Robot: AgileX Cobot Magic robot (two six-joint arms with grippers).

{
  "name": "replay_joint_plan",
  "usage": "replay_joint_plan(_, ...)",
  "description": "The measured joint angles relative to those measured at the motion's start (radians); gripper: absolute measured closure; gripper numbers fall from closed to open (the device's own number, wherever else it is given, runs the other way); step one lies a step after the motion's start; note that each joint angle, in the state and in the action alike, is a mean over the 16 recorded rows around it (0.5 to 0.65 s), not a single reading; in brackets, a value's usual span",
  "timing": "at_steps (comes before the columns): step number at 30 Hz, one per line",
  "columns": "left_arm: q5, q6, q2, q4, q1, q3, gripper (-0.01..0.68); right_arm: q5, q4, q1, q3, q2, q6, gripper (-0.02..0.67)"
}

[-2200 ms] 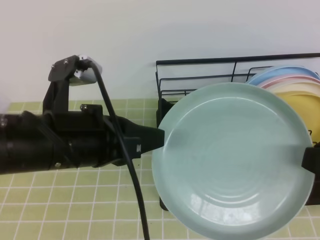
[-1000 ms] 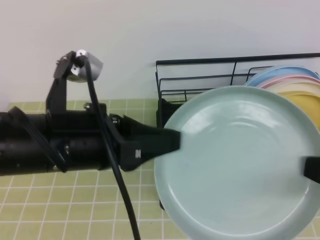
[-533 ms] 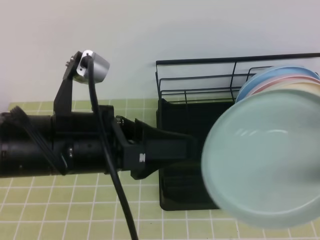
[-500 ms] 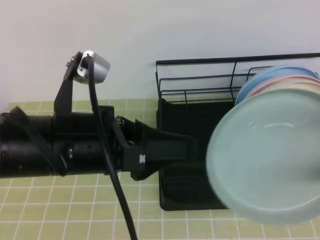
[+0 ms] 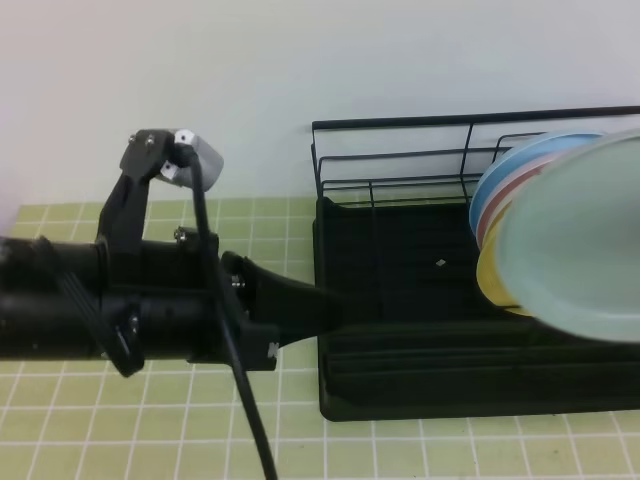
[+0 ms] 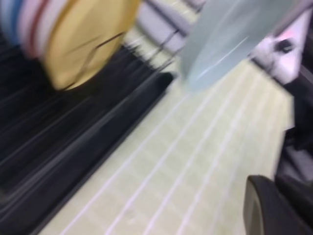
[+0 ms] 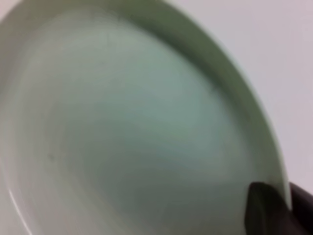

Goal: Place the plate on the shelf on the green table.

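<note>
Two arms at work, only one holding anything. Nearest the high camera, the left arm (image 5: pixel 120 310) lies across the left half of the view, above the green table (image 5: pixel 150 420), with a cable looped over it. Its gripper (image 5: pixel 305 305) points right and ends at the left edge of the rack, clear of the plate. Whether its jaws are spread or together cannot be told: the fingers merge with the black rack behind them, and the left wrist view is motion-blurred, showing only one dark fingertip (image 6: pixel 266 205) at lower right.

Plate (image 5: pixel 580 235) is pale aqua, in the air at the right side of the high view, tilted steeply and cut off by the frame edge. It sits over the right end of the shelf (image 5: pixel 400 300), just in front of the stacked plates. Contact with the shelf cannot be confirmed.

Right wrist view: the plate's inner face (image 7: pixel 122 132) fills the picture. One dark finger (image 7: pixel 269 208) of the right gripper lies over the rim at lower right, jaws pressed together on that rim.

Behind it, four plates stand in the dividers: yellow (image 5: pixel 492 262) in front, then cream, then pink (image 5: pixel 490 215), then blue (image 5: pixel 510 165). The shelf's rear rail (image 5: pixel 450 120) runs along a white wall (image 5: pixel 300 60).
</note>
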Motion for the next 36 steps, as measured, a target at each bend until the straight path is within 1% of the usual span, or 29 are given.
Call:
replay_joint_plan(3,-0.022,-0.047,-0.001,0.082,0.000,0.000,0.646,-0.014,-0.065,0.007,-0.026,0.004,-0.029,0.632)
replay_joint_plan(6,-0.046,-0.107,-0.007,0.174,0.000,0.000,0.665,-0.021,-0.143,0.018,-0.048,0.014,-0.035,0.632)
replay_joint_plan(14,-0.098,-0.320,-0.075,0.461,0.000,0.000,0.673,-0.039,-0.364,0.050,-0.072,0.062,0.041,0.632)
replay_joint_plan(21,-0.121,-0.545,-0.171,0.762,0.000,0.000,0.673,-0.088,-0.521,0.080,-0.073,0.117,0.125,0.633)
replay_joint_plan(26,-0.135,-0.678,-0.218,0.941,0.000,0.005,0.673,-0.149,-0.611,0.094,-0.073,0.155,0.149,0.633)
replay_joint_plan(31,-0.158,-0.755,-0.238,1.046,0.000,0.022,0.673,-0.220,-0.671,0.106,-0.073,0.195,0.147,0.633)
replay_joint_plan(36,-0.191,-0.773,-0.241,1.070,0.000,0.049,0.674,-0.278,-0.701,0.108,-0.073,0.237,0.139,0.633)
